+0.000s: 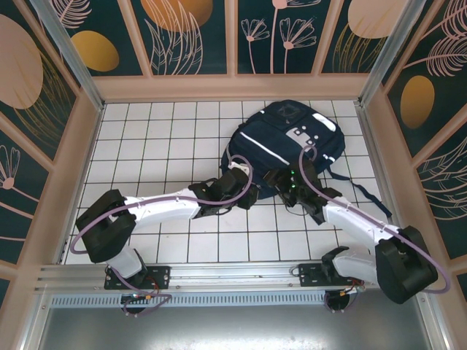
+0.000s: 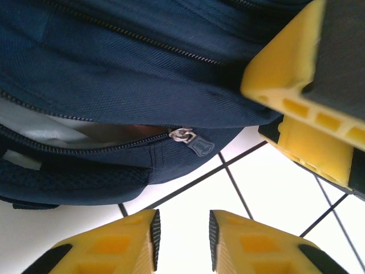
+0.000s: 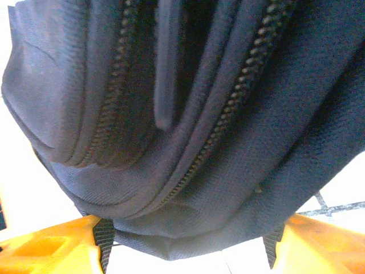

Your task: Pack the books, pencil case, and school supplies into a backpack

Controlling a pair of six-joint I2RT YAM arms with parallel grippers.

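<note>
So, left gripper (image 2: 182, 237) first: jaws a bit apart, nothing btwn them, just bare white tiled counter (image 2: 188, 194) underneath. Just ahead of its tips is the edge of the backpack (image 2: 114, 74), lying on the counter, w/ a silver zipper pull (image 2: 183, 135) pretty much straight in front. The zip is parted to the left of the pull and sth pale shows inside, can't tell what. Up and to the right sits the right gripper (image 2: 255, 108), one yellow finger over the bag's fabric, the other lower by the tiles. From its own wrist cam, its pads (image 3: 104, 242) stand wide w/ a navy fold and two zip tracks btwn them. Whether it's actually pinching the fabric, can't tell tbh. Beyond both grippers the rest of the bag lies w/ white stripes and grey patches facing up, and dark straps (image 1: 365, 193) off to the right gripper's right.
</note>
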